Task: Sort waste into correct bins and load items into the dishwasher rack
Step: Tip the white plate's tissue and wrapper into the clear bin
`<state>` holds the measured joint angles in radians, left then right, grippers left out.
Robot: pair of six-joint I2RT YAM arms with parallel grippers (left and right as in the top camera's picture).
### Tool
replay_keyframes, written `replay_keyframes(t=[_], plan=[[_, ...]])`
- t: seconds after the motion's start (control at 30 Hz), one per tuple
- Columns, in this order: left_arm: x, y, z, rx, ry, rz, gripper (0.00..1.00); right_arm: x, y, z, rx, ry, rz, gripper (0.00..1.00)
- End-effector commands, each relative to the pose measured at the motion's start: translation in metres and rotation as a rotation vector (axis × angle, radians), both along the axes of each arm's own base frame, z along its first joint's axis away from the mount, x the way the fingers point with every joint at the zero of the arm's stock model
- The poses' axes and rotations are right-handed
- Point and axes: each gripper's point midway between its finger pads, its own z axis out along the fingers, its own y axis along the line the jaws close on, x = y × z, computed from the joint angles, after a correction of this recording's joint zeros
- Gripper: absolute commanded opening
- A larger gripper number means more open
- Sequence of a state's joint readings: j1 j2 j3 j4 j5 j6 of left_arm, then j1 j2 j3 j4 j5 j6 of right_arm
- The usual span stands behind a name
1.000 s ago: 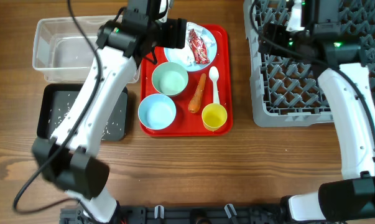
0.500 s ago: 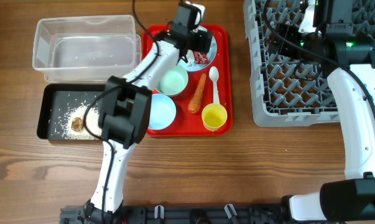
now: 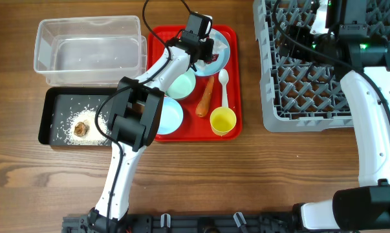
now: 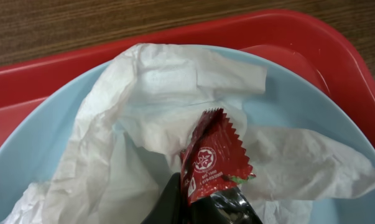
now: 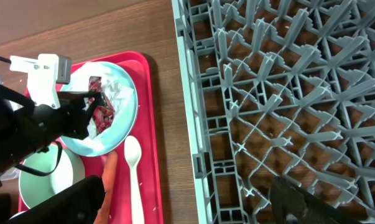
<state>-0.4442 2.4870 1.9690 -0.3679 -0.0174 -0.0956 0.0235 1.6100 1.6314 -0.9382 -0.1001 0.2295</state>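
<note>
Red wrapper (image 4: 215,155) pinched on the plate at the far end of the red tray (image 4: 63,68).
It rests on crumpled tissue (image 4: 143,106) in the pale blue plate (image 4: 299,112), its near end nipped by the left gripper (image 4: 203,206). The left arm reaches from the worktop's (image 3: 246,175) near edge, elbow bent over the tray's left side. The right gripper (image 5: 193,202) hangs spread wide above the rack's (image 5: 287,93) left edge.

White arms (image 3: 370,123), black joints (image 3: 135,120)
</note>
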Motion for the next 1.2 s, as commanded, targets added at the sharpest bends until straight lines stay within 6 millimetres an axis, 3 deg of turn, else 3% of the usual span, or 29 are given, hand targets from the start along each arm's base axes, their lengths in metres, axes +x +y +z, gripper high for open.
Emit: replay_keyframes(t=[0.0,0.1,0.2,0.23,0.3,0.4,0.57,0.6,0.67,0.7,0.73,0.8,0.83,0.87,1.0,1.1,1.17], plan=[[-0.001,-0.003,0.045,-0.055,-0.024,0.031,0.04,-0.003,-0.001,0.008,-0.016,-0.022,0.013,0.88],[-0.003,0.003,0.129,-0.106,-0.128,0.036,0.04,-0.004,-0.001,0.008,-0.016,-0.021,0.013,0.88],[-0.017,0.028,0.22,-0.14,-0.233,0.069,0.04,-0.004,0.001,0.008,-0.009,-0.02,0.016,0.88],[-0.024,0.043,0.243,-0.139,-0.253,0.092,0.04,-0.004,0.001,0.008,-0.005,-0.02,0.018,0.88],[-0.031,0.073,0.261,-0.103,-0.259,0.156,0.04,-0.004,0.001,0.008,-0.005,-0.02,0.018,0.88],[-0.038,0.133,0.256,-0.013,-0.2,0.28,0.04,-0.004,0.001,0.008,-0.005,-0.02,0.018,0.89],[-0.07,0.234,0.197,0.125,0.076,0.517,0.04,-0.004,0.004,0.008,0.004,-0.02,0.025,0.88],[-0.073,0.256,0.185,0.135,0.116,0.562,0.04,-0.004,0.004,0.008,0.007,-0.02,0.027,0.88],[-0.07,0.284,0.166,0.113,0.144,0.616,0.04,-0.004,0.006,0.009,0.016,-0.023,0.034,0.88],[-0.065,0.286,0.156,0.066,0.155,0.609,0.04,-0.004,0.007,0.009,0.019,-0.024,0.036,0.88],[-0.058,0.287,0.146,0.015,0.159,0.59,0.19,-0.004,0.007,0.009,0.018,-0.023,0.037,0.88],[-0.05,0.291,0.144,0.007,0.139,0.598,0.64,-0.004,0.007,0.009,0.019,-0.023,0.036,0.88],[-0.045,0.291,0.147,0.0,0.116,0.598,0.8,-0.004,0.007,0.009,0.019,-0.023,0.037,0.88],[-0.039,0.292,0.151,-0.008,0.087,0.598,0.87,-0.004,0.007,0.009,0.019,-0.023,0.036,0.88],[-0.031,0.281,0.159,-0.052,0.055,0.565,0.9,-0.005,0.007,0.008,0.018,-0.017,0.036,0.88],[-0.038,0.245,0.172,-0.111,0.068,0.416,0.84,-0.005,0.006,0.008,0.018,-0.017,0.037,0.88],[-0.055,0.212,0.183,-0.143,0.099,0.313,0.76,-0.005,0.007,0.008,0.018,-0.016,0.037,0.89]])
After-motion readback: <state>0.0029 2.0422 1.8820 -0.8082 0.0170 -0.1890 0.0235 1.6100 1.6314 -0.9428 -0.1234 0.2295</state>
